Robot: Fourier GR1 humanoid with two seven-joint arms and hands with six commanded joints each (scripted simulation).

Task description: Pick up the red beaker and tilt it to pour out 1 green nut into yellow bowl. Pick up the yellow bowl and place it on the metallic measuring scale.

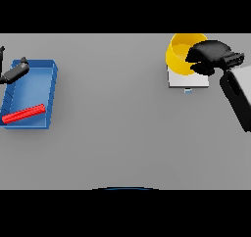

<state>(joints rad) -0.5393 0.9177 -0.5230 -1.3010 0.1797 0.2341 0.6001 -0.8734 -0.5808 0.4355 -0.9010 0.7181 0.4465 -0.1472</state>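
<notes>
Yellow bowl (179,55) on scale (188,79), right hand (208,56) clamped on its rim. Red beaker (23,113) lying in blue tray (51,86). Left hand (14,70) at tray's far corner, fingers unclear.

We took it for a lab bench: a plain grey table (122,133) bearing a metallic measuring scale (188,80) and a blue tray (51,91).

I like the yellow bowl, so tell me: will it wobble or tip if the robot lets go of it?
Probably not. The yellow bowl looks wide and low and sits on the flat scale, so it should stand steady. The right hand curls over its rim, so it seems stiff. A sideways nudge might slide it off.
</notes>
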